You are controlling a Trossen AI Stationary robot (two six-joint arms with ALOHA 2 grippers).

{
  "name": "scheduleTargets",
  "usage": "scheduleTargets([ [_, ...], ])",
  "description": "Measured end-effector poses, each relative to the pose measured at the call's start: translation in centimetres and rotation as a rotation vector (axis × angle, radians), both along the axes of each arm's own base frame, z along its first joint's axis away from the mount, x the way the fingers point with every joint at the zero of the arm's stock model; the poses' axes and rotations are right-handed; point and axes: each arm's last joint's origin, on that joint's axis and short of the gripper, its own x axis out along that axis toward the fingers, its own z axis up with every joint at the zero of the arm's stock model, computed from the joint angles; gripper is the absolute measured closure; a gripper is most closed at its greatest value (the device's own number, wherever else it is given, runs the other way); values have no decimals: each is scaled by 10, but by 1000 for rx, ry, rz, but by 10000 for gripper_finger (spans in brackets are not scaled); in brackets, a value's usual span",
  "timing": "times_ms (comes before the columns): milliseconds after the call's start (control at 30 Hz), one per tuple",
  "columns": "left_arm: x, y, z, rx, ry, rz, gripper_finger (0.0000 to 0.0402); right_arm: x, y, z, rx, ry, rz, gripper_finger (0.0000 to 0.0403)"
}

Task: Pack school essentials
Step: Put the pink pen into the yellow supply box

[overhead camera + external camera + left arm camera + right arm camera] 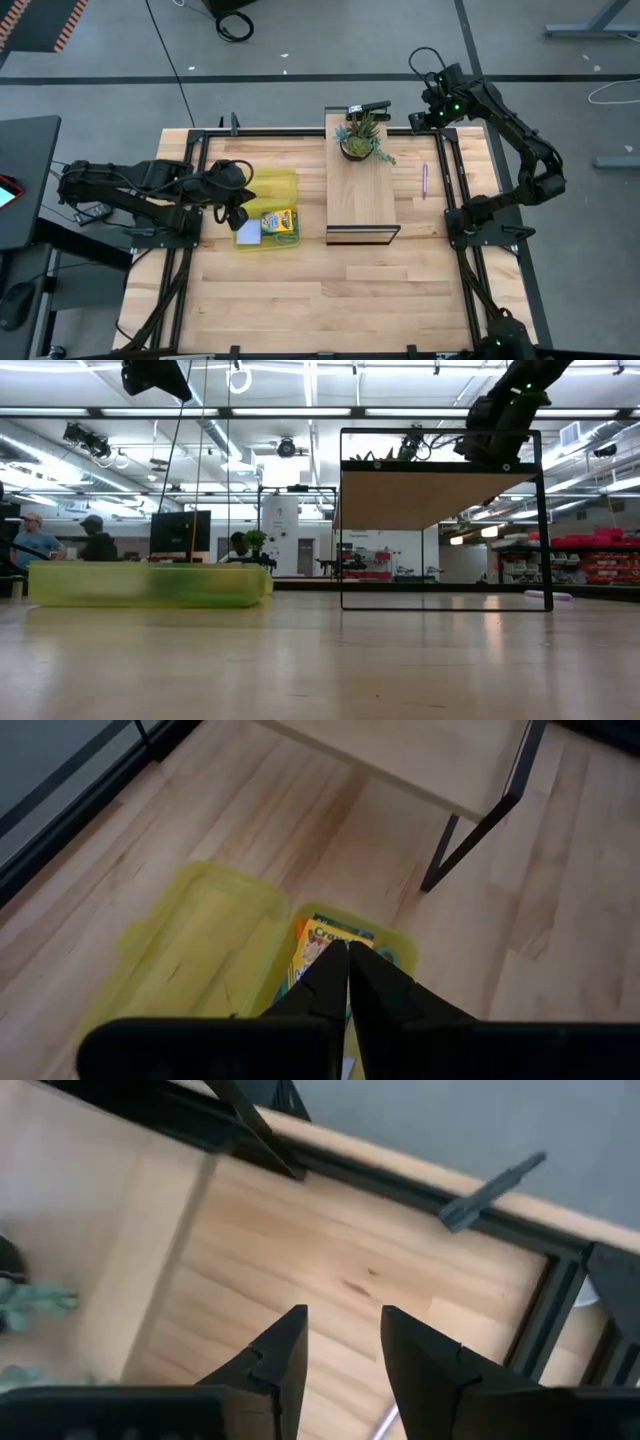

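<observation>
The yellow translucent rectangular case (268, 208) lies open on the left half of the pale wooden worktop (330, 300), its lid half toward the far edge and its tray half toward the near edge. In the tray sits a yellow-green crayon box (279, 222), its long axis running roughly left to right, with a pale blue square notepad (248, 232) just beside it on the left. The left pincer (347, 952) hangs over the tray above the crayon box, its fingers pressed together with nothing between them.

A thin purple pen (424, 180) lies on the bare worktop toward the right edge, its long axis running from the far edge toward the near edge. A low wooden shelf on a black metal frame (362, 205) stands mid-worktop, with a small potted green plant (362, 140) on its far end. The right pincer (340, 1342) hovers near the far right corner, its fingers parted with a clear gap, gripping nothing.
</observation>
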Motion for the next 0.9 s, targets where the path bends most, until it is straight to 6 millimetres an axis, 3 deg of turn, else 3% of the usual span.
scheduleTargets([
  [233, -2, 0, 1, 7, 1, -7, 389, 5, -11, -22, 122, 56, 6, 288],
  [633, -3, 0, -1, 25, 29, -23, 383, 4, -26, -56, 298, 45, 8, 289],
  [900, -3, 0, -1, 40, 35, -39, 385, 7, -17, -86, 308, 71, -21, 296],
])
